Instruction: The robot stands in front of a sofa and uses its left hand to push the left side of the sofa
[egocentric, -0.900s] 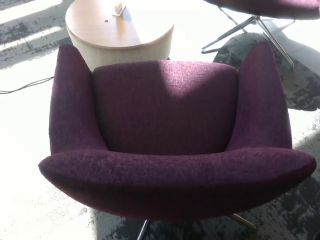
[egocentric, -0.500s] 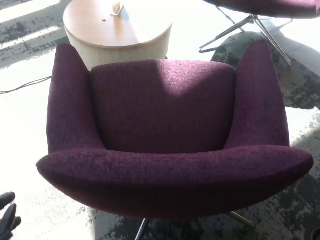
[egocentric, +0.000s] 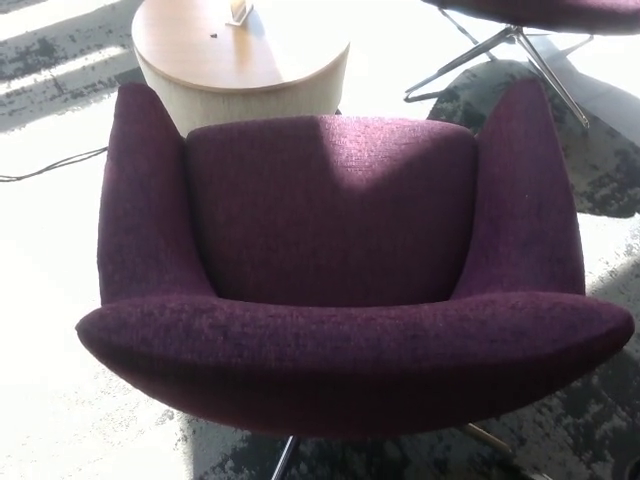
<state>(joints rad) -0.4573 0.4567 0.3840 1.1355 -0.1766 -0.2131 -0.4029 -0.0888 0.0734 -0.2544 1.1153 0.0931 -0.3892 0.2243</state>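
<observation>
- We see the purple sofa (egocentric: 330, 260) filling the middle of the head view, its backrest nearest us at 6 o'clock.
- Neither of our hands shows — so their state, and how the sofa lies relative to the left hand, cannot be told.
- A round wooden table (egocentric: 215, 50) stands at 11 o'clock, just behind the sofa.
- A black cable (egocentric: 50, 168) trails at 9 o'clock.

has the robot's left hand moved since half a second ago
Yes. It showed at the picture's lower left, below the purple sofa's left corner; now it is out of view.

Sunlit mottled grey carpet (egocentric: 60, 400), round wooden side table (egocentric: 215, 50), thin cable (egocentric: 50, 168).
</observation>
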